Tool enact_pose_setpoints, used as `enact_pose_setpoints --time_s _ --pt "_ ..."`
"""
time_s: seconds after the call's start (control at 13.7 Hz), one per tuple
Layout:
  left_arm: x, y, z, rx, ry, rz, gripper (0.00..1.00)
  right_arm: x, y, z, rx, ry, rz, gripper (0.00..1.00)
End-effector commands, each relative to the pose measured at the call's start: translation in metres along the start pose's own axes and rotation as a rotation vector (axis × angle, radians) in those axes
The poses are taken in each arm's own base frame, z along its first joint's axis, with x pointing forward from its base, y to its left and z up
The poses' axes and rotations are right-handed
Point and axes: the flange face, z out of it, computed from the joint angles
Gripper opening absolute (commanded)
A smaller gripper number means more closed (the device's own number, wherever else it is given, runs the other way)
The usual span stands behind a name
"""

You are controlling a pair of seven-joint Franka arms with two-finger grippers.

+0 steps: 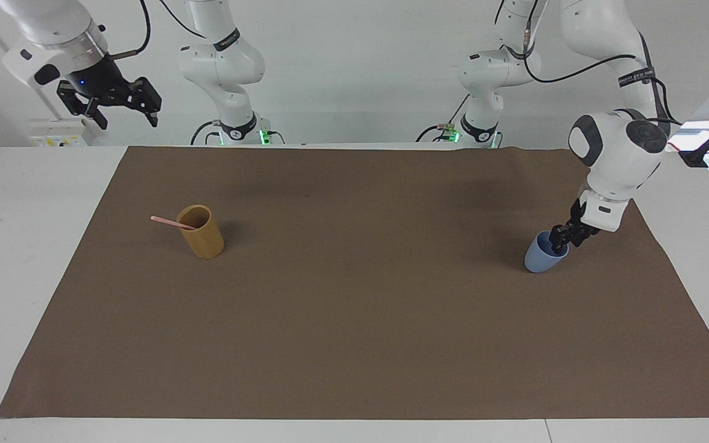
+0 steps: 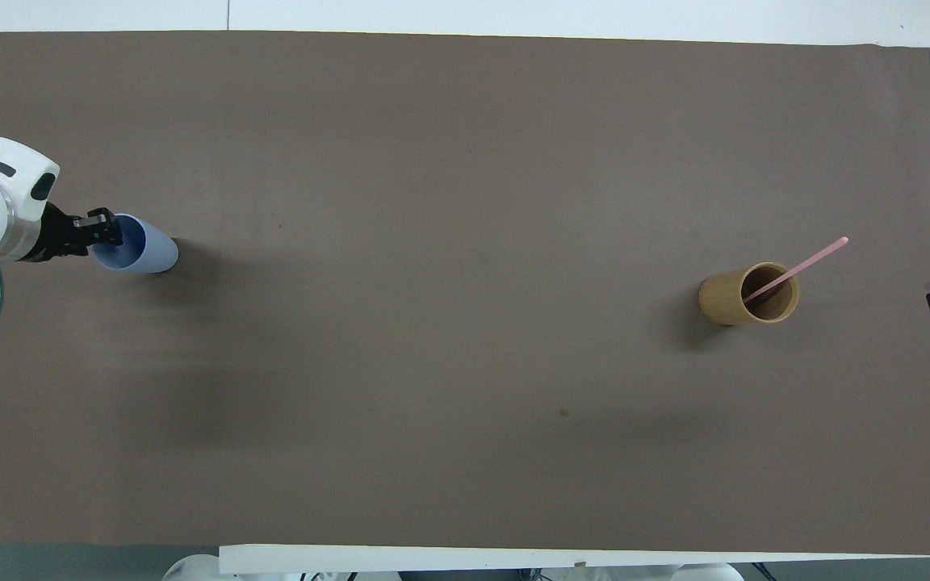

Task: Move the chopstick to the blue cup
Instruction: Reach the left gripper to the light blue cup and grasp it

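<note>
So the left gripper (image 1: 558, 243) is down at the rim of the blue cup (image 1: 540, 261), at the left arm's end of the brown mat (image 1: 354, 320). One finger looks to be inside the mouth and the other outside the wall, so it seems to be closing on the rim, though I can't tell for sure from this angle whether it's actually pinching. The cup stands upright on the mat.

The chopstick (image 1: 168, 222) is well apart from all that, at the right arm's end. It's leaning in the tan cup (image 1: 204, 237), with its top poking out over the rim toward the mat's edge.

The right gripper (image 1: 122, 106) waits up in the air off the mat's corner, fingers apart, holding nothing.
</note>
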Motion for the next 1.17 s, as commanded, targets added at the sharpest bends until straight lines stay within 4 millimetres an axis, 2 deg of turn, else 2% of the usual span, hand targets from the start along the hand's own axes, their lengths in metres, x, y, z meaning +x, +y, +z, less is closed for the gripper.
enact_pose_setpoints --time_s 0.0,0.07,0.22,0.29,0.37,0.44,0.73,1.1 --pt "-0.004 0.007 0.0 -0.003 0.011 -0.009 0.0 -0.005 -0.001 0.001 0.02 0.007 0.006 1.0" --pt "-0.003 0.009 0.0 -0.004 0.014 -0.009 0.0 -0.005 -0.001 0.001 0.02 0.007 0.006 1.0" --pt "-0.009 0.043 -0.004 -0.014 0.025 -0.026 0.0 -0.005 -0.001 0.001 0.02 0.007 0.006 1.0" --pt "-0.012 0.061 -0.004 -0.019 0.026 -0.05 0.0 -0.005 -0.001 0.001 0.02 0.007 0.006 1.0" --pt "-0.019 0.091 -0.009 -0.028 0.031 -0.05 0.0 -0.005 -0.001 0.001 0.02 0.007 0.006 1.0" --pt "-0.027 0.113 -0.012 -0.036 0.035 -0.061 0.0 -0.005 -0.001 0.001 0.02 0.007 0.006 1.0" --pt "-0.089 0.215 -0.019 -0.054 0.02 -0.054 0.0 -0.005 -0.001 0.001 0.02 0.007 0.006 1.0" --pt "-0.172 0.305 -0.021 -0.069 0.0 -0.08 0.0 -0.005 -0.001 0.001 0.02 0.007 0.006 1.0"
